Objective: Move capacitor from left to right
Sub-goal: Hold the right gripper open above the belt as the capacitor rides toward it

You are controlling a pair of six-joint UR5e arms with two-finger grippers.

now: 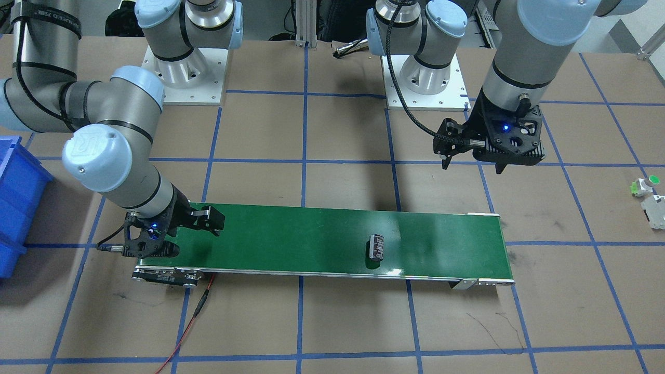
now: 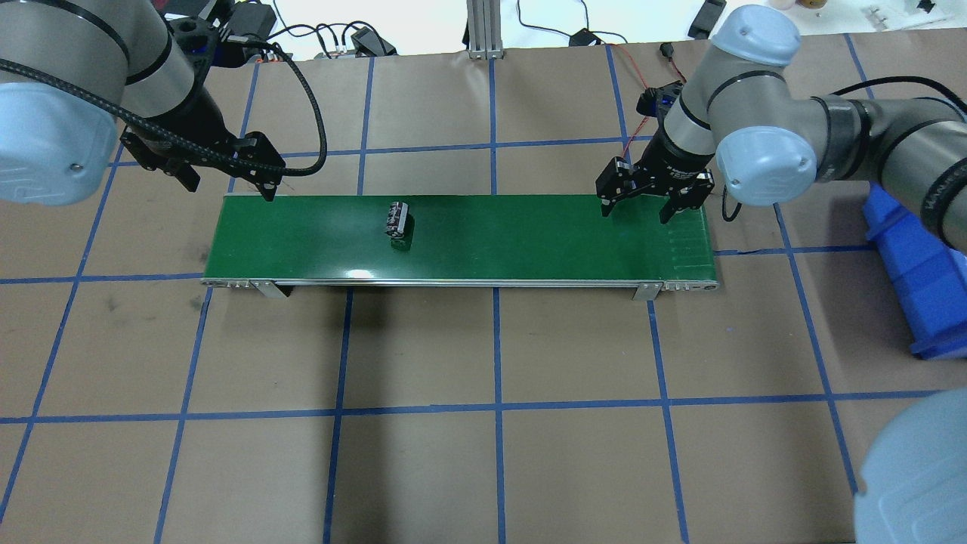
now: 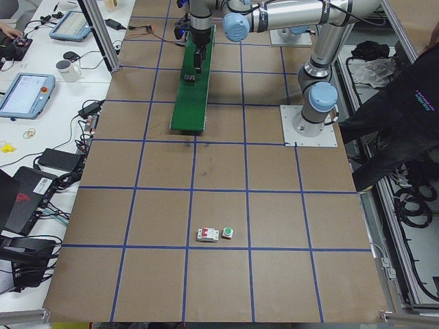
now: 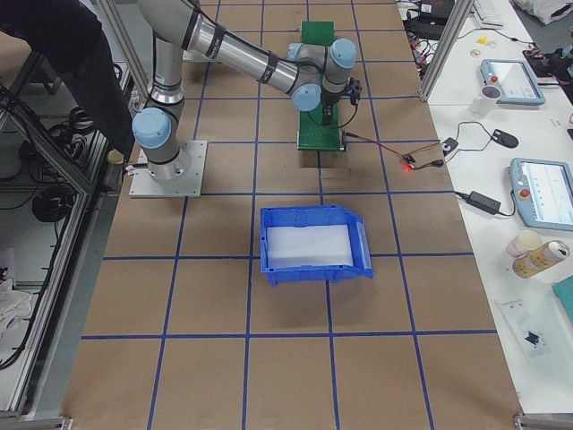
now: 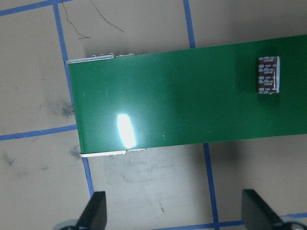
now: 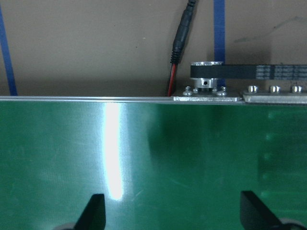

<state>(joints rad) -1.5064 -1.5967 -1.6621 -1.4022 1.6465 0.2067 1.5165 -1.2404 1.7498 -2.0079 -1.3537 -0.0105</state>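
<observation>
Capacitor (image 2: 398,215) is lying on a green conveyor belt (image 2: 529,242) crossing a brown, blue-gridded table (image 2: 483,347).
Left gripper (image 2: 227,185) and right gripper (image 2: 635,214) are hovering spread-fingered and empty at opposite belt ends.

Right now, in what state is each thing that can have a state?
capacitor, lying on its side on the green belt, held by nothing.
left gripper, open, empty, near the belt's left end.
right gripper, open, empty, over the belt's right end.
green belt, moving or stopped: cannot tell.
</observation>
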